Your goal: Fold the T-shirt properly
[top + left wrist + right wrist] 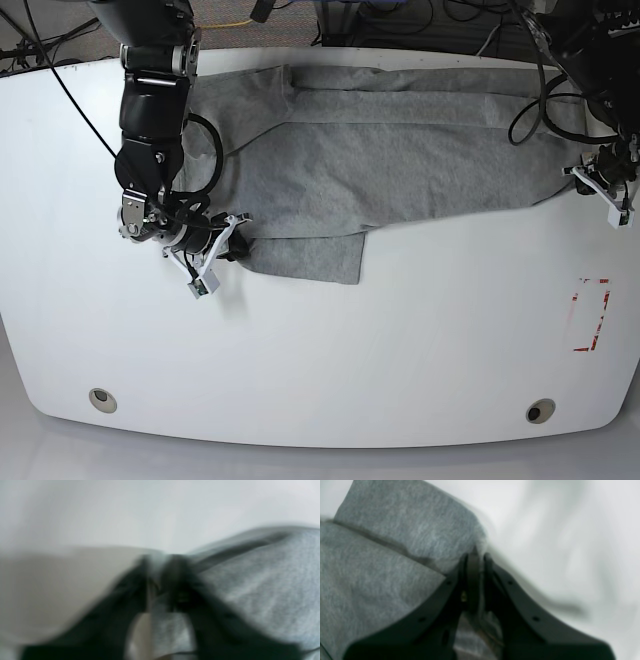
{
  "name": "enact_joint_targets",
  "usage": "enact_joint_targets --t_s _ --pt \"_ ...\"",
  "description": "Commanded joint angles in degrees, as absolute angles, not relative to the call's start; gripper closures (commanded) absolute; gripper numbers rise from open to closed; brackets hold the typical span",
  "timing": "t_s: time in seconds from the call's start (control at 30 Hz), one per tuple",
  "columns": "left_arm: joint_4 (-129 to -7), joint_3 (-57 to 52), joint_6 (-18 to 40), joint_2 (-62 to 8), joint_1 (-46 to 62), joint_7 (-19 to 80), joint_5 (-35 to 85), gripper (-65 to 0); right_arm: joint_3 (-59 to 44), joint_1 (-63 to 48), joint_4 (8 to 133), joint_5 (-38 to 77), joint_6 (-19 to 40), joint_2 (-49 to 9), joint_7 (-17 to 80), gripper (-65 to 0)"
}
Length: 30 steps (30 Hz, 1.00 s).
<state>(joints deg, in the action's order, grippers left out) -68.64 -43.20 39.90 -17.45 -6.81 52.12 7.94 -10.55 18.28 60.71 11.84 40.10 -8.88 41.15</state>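
The heather-grey T-shirt [400,170] lies spread across the back half of the white table [320,350], with one flap hanging forward near the middle. On the left of the base view my right gripper [238,250] is shut on the shirt's near-left corner. The right wrist view shows its black fingers [478,556] pinched together on the grey cloth [382,567]. On the right of the base view my left gripper [580,184] sits at the shirt's right edge. The left wrist view is blurred. In it the gripper [160,562] is closing, with the grey fabric [262,585] between its fingers. No lettering shows.
A red rectangle outline [592,315] is marked on the table at the right. Two round fittings [100,398] [540,410] sit near the front edge. Cables [530,110] trail from the arm at the back right.
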Motion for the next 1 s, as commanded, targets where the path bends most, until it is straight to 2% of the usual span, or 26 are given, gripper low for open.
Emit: enact_joint_targets --t_s 0.0,0.17,0.47,0.97 --pt "-68.88 -43.03 40.0 -17.98 -7.25 52.97 7.6 0.0 -10.59 18.68 61.05 9.71 40.0 -9.36 43.82 -1.0" --pt "-70.11 -43.21 40.0 -17.98 -7.43 52.97 7.69 0.0 -10.59 18.68 61.05 9.71 40.0 -9.36 44.0 -1.0" --pt "-80.92 -42.95 40.0 -17.89 -7.52 53.05 7.69 0.0 -10.51 19.21 61.23 10.15 40.0 -10.42 44.09 -1.0" --pt "-82.86 -41.1 40.0 -17.98 -12.18 52.97 7.78 0.0 -10.24 19.21 75.38 9.63 40.0 -11.65 47.87 -1.1"
